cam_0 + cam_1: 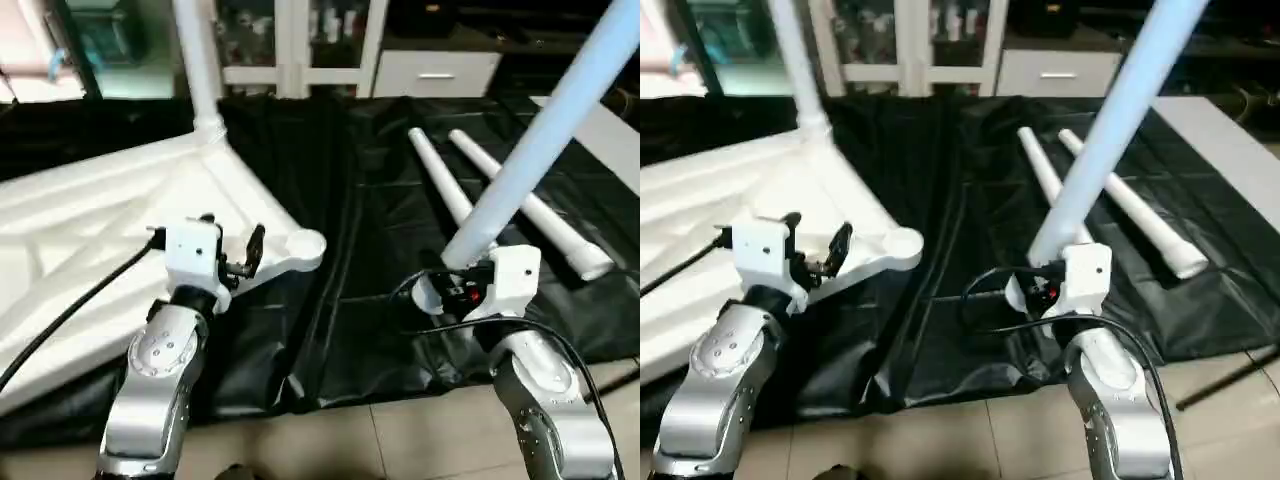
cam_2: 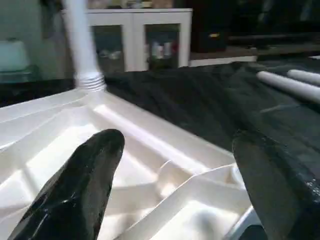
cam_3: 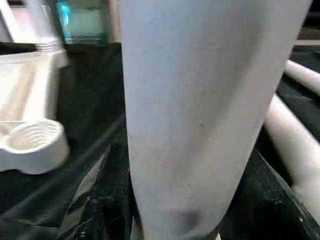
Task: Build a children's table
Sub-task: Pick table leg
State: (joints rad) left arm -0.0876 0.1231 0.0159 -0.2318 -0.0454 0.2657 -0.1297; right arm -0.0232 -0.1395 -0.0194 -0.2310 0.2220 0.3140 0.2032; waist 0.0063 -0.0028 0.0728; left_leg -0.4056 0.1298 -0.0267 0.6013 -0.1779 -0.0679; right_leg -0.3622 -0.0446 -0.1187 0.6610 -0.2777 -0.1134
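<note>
- The table top (image 1: 90, 230) is laid underside up on the black-sheeted worktop (image 1: 360, 300); one leg (image 1: 197, 60) is seated upright in its far corner socket.
- The left gripper (image 1: 232, 252) is held with fingers apart above the table top, left of the near corner socket (image 1: 303, 246), nothing gripped.
- The right gripper (image 1: 450, 285) is clamped on a tilted leg (image 1: 545, 130).
- Two loose legs (image 1: 520, 200) are laid side by side behind it.

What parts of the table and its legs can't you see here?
- Held leg: its top is cut off by the head views' upper edge; in the right wrist view its foot hides between the right gripper fingers.
- Standing leg: top cut off by the upper edge.
- Table top: its left part runs off the picture.
</note>
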